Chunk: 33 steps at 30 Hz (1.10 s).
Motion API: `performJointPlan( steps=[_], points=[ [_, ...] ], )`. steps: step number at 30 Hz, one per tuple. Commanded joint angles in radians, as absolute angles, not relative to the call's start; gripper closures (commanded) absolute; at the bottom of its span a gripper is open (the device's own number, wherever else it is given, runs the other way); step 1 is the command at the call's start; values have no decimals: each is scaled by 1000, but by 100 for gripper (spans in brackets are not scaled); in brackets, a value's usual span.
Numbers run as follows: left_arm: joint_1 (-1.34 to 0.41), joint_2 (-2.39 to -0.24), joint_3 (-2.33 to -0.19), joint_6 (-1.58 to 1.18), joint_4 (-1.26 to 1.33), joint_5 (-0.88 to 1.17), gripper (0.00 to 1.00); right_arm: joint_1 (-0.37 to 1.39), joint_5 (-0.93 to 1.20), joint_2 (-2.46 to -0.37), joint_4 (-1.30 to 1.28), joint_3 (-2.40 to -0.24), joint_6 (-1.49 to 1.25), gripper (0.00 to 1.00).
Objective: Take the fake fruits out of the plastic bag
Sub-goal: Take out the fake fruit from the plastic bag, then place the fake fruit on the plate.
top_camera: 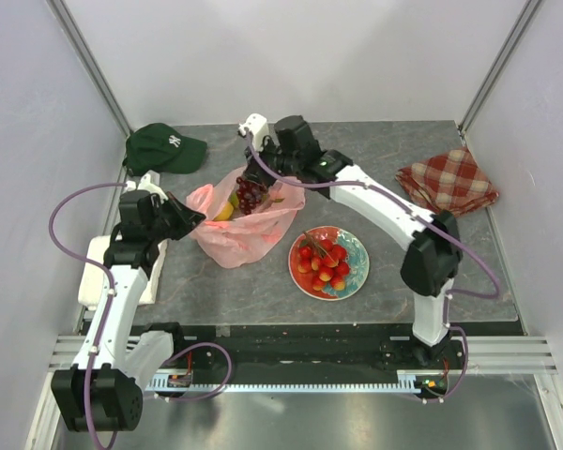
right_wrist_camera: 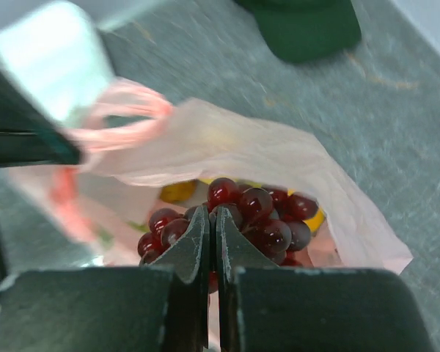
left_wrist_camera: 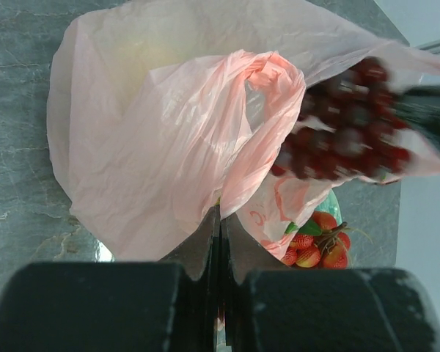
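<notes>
The pink plastic bag (top_camera: 233,230) lies open on the table. My left gripper (top_camera: 192,220) is shut on its left edge, and the film is pinched between the jaws in the left wrist view (left_wrist_camera: 220,214). My right gripper (top_camera: 254,176) is shut on the dark purple grape bunch (top_camera: 251,196) and holds it at the bag's mouth, just above the opening (right_wrist_camera: 211,213). The grapes (right_wrist_camera: 260,213) hang around the fingertips. A yellow fruit (right_wrist_camera: 177,192) lies inside the bag (right_wrist_camera: 242,147). The red berry cluster (top_camera: 324,262) lies on the red plate (top_camera: 357,251).
A dark green cap (top_camera: 166,147) lies at the back left. A red-checked folded cloth (top_camera: 448,181) lies at the back right. A white block (top_camera: 98,267) sits by the left arm. The plate stands just right of the bag.
</notes>
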State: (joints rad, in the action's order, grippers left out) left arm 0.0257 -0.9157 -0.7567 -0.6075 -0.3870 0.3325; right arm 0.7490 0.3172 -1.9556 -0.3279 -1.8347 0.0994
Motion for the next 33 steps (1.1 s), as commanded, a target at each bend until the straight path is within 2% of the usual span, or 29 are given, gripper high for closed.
performJointPlan(
  steps=[1, 8, 16, 23, 33],
  points=[
    [26, -925, -793, -569, -354, 304, 96, 752, 488, -1751, -363, -1867, 103, 100],
    [28, -942, -802, -561, -333, 291, 96, 744, 492, -1543, -501, -1727, 187, 100],
    [44, -956, -819, -546, -327, 276, 96, 735, 384, -1333, -718, -1642, 374, 100],
    [52, -965, -816, -546, -325, 287, 96, 709, 293, -1140, -828, -1434, 500, 100],
    [78, -968, -819, -537, -328, 290, 96, 707, 256, -999, -903, -1206, 666, 100]
  ],
)
